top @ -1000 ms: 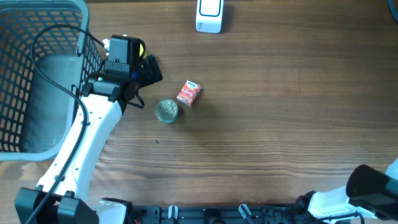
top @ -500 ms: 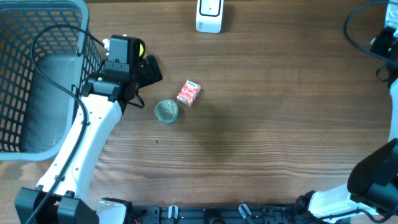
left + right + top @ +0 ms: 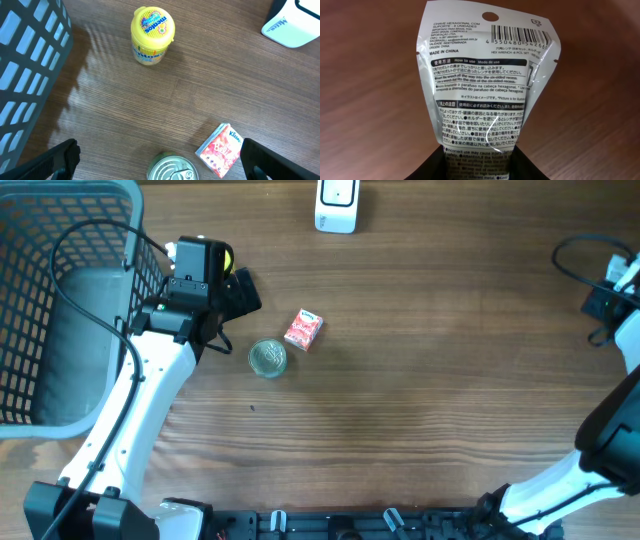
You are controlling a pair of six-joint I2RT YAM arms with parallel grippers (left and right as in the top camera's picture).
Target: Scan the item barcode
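Note:
My right gripper [image 3: 484,167] is shut on the lower end of a silver plastic package [image 3: 487,85] printed with hex wrench text. The package stands up in front of the wrist camera over the brown table. Its barcode [image 3: 524,44] runs along the top right, partly bent out of sight. Seen from overhead, the right arm [image 3: 612,292] reaches in at the right edge, and the package cannot be made out there. The white scanner [image 3: 336,205] stands at the back centre. My left gripper [image 3: 161,159] is open and empty above a tin can [image 3: 172,169].
A red Kleenex pack [image 3: 304,330] lies beside the can [image 3: 267,358]. A yellow Mentos tub [image 3: 152,35] stands near the blue-grey basket [image 3: 60,300] at the left. The scanner [image 3: 295,22] shows at the left wrist view's top right corner.
The right arm has come well down at the table's right edge and now sits lower and further in than half a second ago. The left arm has not moved.

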